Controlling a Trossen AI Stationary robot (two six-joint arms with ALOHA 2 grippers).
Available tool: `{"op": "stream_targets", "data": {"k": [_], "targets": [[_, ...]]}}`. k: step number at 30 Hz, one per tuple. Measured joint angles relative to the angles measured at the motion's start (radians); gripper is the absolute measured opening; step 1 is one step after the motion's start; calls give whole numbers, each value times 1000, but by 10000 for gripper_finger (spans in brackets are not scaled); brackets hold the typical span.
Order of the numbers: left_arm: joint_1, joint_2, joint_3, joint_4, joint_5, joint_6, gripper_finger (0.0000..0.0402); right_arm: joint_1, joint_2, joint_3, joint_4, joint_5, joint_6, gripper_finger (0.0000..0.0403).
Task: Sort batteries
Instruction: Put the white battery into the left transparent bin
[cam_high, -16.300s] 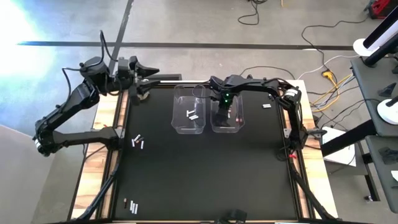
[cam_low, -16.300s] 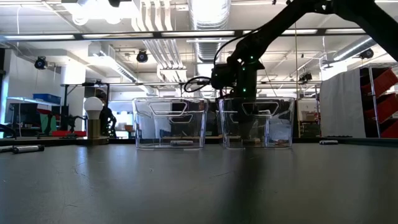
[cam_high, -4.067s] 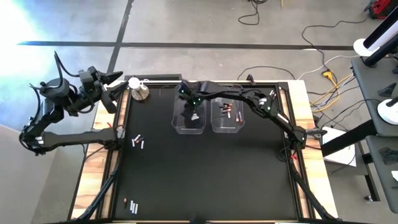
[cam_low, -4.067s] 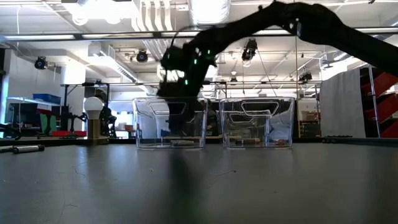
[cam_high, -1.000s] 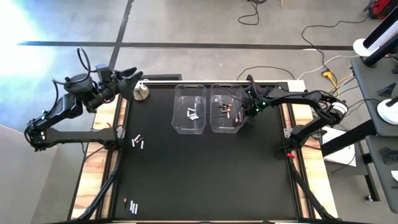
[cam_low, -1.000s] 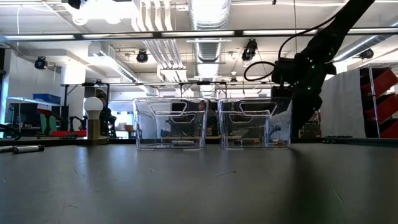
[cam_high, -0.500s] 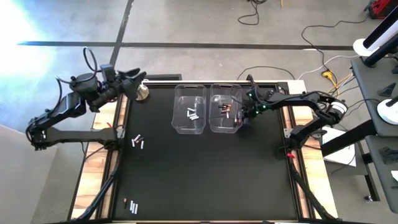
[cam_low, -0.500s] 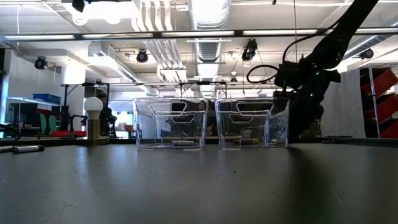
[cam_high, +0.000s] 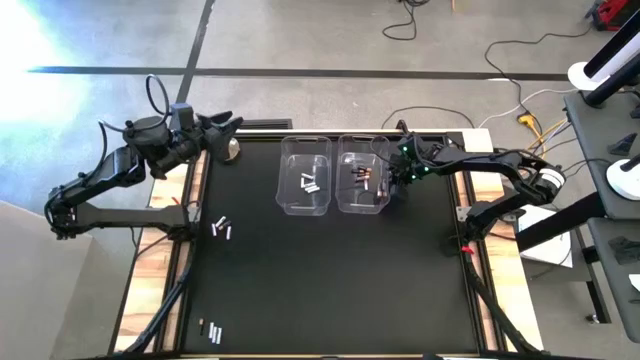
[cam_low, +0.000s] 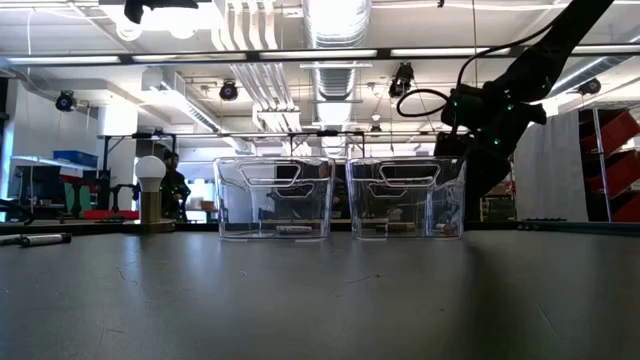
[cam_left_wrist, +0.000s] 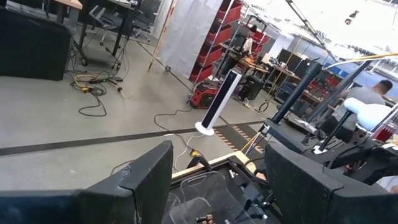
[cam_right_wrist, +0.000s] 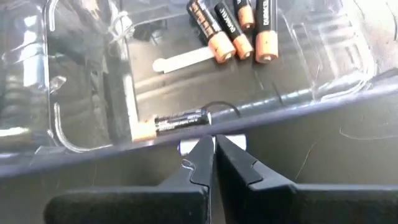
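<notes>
Two clear bins stand side by side at the far middle of the table. The left bin (cam_high: 304, 176) holds silvery-white batteries (cam_high: 310, 183). The right bin (cam_high: 362, 178) holds dark batteries with copper ends (cam_right_wrist: 230, 28). My right gripper (cam_high: 393, 186) (cam_right_wrist: 213, 146) is at the right bin's right wall, shut close to a silvery-white battery. Loose batteries lie on the table at the left (cam_high: 222, 228) and at the near left (cam_high: 212, 330). My left gripper (cam_high: 228, 128) (cam_left_wrist: 217, 149) hangs open in the air above the far left corner. My right gripper holds nothing between the two fingertips, and the fingers point at the middle of the battery. The battery sits right at the outer side of the right bin's right wall (cam_right_wrist: 298, 102). Whether it rests on the table or touches the wall, I cannot tell.
A brass-coloured round-topped knob with a white ball (cam_high: 233, 148) (cam_low: 151, 190) stands at the far left, partly under my left gripper. The black mat (cam_high: 330, 280) stretches in front of the bins. Wooden table edges run along both sides.
My right gripper has moved a little toward the table's left, up against the right bin, and the bin has slid slightly left toward the other bin. My left gripper has drifted toward the table's right, over the knob.
</notes>
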Motion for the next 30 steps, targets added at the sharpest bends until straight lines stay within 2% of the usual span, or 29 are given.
{"op": "stream_targets", "data": {"k": [16,19,23,27,30], "targets": [[-2,0,75,0,47,-27,231,-18,83,-2,80,-1,-8,9],[-2,1,75,0,47,-43,231,-28,71,-2,16,17,-15,9],[-2,4,75,0,47,-45,231,-28,10,23,-70,102,8,9],[-2,14,75,0,47,-45,231,-33,-43,47,-181,210,244,15],[-2,22,75,0,47,-39,231,-40,-91,67,-330,215,307,35]]}}
